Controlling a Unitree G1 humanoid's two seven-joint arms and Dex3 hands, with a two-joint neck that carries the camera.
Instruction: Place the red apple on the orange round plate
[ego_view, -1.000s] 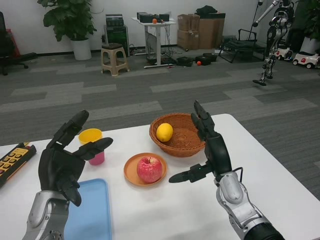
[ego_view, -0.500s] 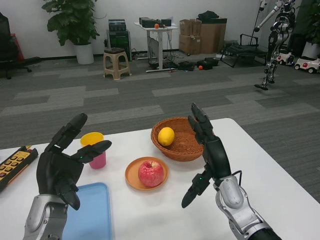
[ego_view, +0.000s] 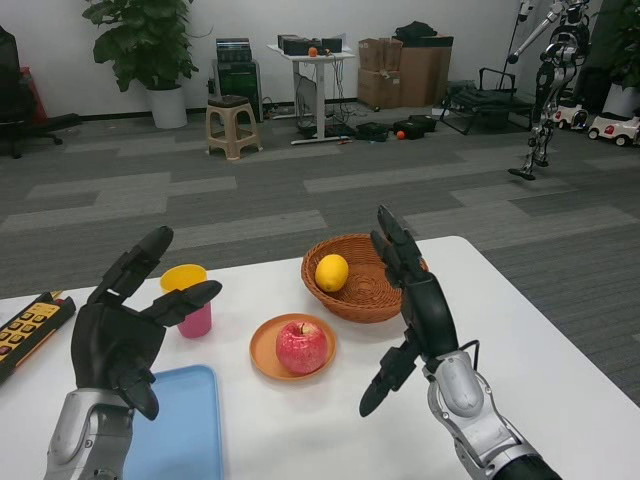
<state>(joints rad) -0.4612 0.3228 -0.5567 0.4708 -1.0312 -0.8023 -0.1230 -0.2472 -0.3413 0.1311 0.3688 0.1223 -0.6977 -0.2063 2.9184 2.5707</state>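
The red apple (ego_view: 302, 346) is sitting upright on the orange round plate (ego_view: 264, 350), near the middle of the white table (ego_view: 560, 340); its skin is looking glossy with pale streaks, and the plate's flat rim is showing all around it. Just beyond and to the right, a round woven wicker basket (ego_view: 355, 296) is holding a single yellow lemon (ego_view: 331, 272), which is lying against the basket's left inner wall. Basket and plate are lying close together, edges nearly meeting. To the left, a pink cup with a yellow top (ego_view: 186, 298) is standing upright; what is inside it cannot be told. A light blue rectangular tray (ego_view: 185, 430) with rounded corners is lying at the near left, smooth and plastic-looking. At the far left edge a black remote with yellow and orange buttons (ego_view: 30, 325) is lying flat.

The left hand (ego_view: 122, 328) is hovering above the tray's near-left side, fingers spread apart, gripping nothing. The right hand (ego_view: 412, 310) is hovering to the right of the plate, in front of the basket's right side, fingers extended and apart, touching neither apple nor plate.
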